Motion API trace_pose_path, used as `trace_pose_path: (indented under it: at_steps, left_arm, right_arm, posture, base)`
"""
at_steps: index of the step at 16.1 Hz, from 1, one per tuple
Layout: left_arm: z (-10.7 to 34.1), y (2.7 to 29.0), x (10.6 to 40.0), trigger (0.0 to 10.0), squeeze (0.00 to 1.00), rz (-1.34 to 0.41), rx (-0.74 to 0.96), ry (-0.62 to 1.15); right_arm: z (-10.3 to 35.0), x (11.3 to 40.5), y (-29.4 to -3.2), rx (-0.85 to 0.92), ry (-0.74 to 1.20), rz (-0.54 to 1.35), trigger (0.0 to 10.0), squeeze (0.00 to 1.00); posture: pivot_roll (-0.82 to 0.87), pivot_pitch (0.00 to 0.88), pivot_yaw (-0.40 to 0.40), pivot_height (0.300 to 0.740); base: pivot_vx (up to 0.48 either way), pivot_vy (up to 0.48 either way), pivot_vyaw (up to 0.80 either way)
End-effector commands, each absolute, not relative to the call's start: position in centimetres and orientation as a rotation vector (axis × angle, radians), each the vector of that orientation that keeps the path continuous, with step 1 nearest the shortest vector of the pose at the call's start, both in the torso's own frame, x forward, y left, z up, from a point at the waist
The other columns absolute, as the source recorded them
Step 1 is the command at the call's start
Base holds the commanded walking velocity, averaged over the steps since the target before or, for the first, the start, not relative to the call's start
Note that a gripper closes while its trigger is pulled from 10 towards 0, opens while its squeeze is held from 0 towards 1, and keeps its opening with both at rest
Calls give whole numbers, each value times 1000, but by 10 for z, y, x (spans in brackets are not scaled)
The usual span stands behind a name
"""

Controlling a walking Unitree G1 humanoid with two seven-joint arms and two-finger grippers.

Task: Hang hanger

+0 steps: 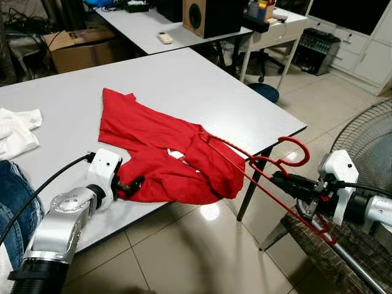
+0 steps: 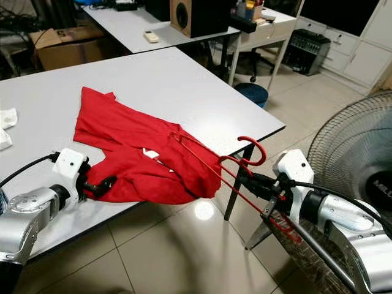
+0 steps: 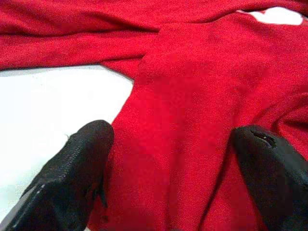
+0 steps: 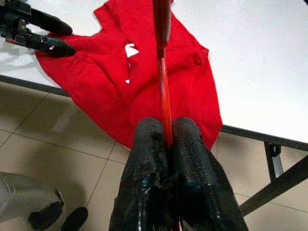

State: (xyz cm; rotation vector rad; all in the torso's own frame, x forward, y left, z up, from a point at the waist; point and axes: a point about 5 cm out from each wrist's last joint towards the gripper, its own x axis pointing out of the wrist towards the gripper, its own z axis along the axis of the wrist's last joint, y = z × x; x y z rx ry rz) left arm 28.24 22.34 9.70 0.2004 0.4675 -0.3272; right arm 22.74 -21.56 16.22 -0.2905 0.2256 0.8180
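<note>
A red shirt [image 1: 153, 153] lies crumpled on the white table [image 1: 184, 79], near its front edge. A red wire hanger [image 1: 269, 164] has one end over the shirt, while its hook [image 1: 294, 147] sticks out past the table's corner. My right gripper [image 1: 288, 180] is off the table's edge, shut on the hanger's thin bar [image 4: 164, 101]. My left gripper [image 1: 131, 184] rests at the shirt's near left hem. It is open, one finger [image 3: 72, 163] on each side of a fold of red cloth [image 3: 178, 144].
A white cloth [image 1: 15, 131] and blue jeans [image 1: 12, 196] lie at the table's left. A standing fan [image 1: 367, 141] and a woven seat [image 1: 331, 251] crowd the right arm. A second table with a speaker [image 1: 208, 15] stands behind, and tiled floor [image 1: 202, 245] lies below.
</note>
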Motion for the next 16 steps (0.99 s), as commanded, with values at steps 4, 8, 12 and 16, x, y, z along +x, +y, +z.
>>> trace_pose_path:
  at_steps: [4,8,12,16]
  left_arm:
    - [94,215,285,0,0,-369,177,498]
    - [94,203,288,0,0,-420,155,502]
    - [97,203,291,0,0,-414,137,482]
    - [106,205,303,0,0,-359,96,411]
  right_arm:
    - [163,234,-225,-307,230,707,10000,0]
    - [157,245,-238,-297,236,539,10000,0]
    - [155,247,-241,-276,227,496,10000,0]
    - [155,249,-248,-271,210,421,10000,0]
  posture:
    - [-24,32,-5,740]
    - [-23,32,0,740]
    - [-24,27,5,740]
    - [-31,26,17,740]
  base:
    - [0,0,0]
    - [0,0,0]
    - [0,0,0]
    - [0,0,0]
